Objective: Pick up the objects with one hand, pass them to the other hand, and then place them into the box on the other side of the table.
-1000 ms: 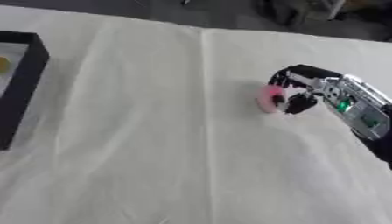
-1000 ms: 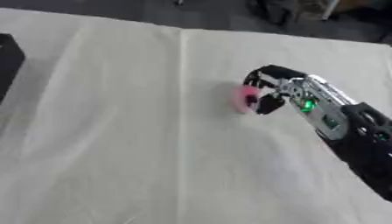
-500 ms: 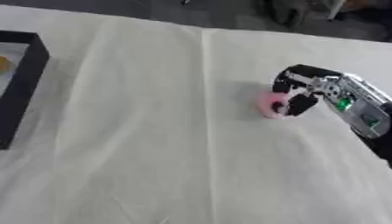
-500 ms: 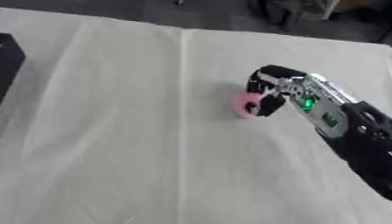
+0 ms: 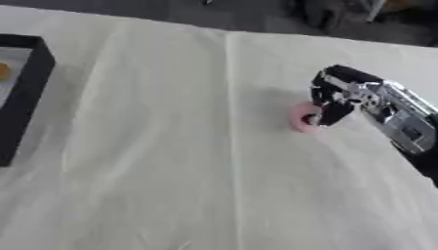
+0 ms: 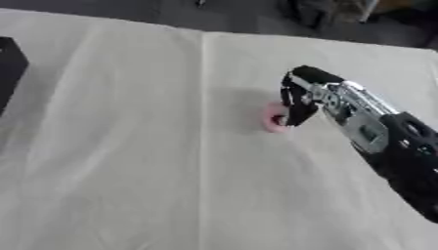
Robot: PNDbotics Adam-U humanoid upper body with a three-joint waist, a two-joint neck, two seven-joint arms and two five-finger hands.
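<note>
Surface: one table under a cream cloth [image 5: 154, 146], lightly creased, with a straight fold line running from the far edge toward the near edge about mid-width.
Room: beyond the far edge, a dark floor and blurred dark shapes; nothing there can be made out.
Boxes: one, a black box [image 5: 26, 93] at the table's left edge, cut off by the view; a small orange patch [image 5: 3, 72] shows inside it.
Objects on the cloth: one, a small pink round object [image 5: 301, 117], right of the fold line, well apart from the box.
Hands in view: one, the right hand [image 5: 335, 97], black and silver, reaching in from the right edge.
Right hand state: fingers curled down around the pink object, touching its right side; whether it is lifted off the cloth cannot be told.
</note>
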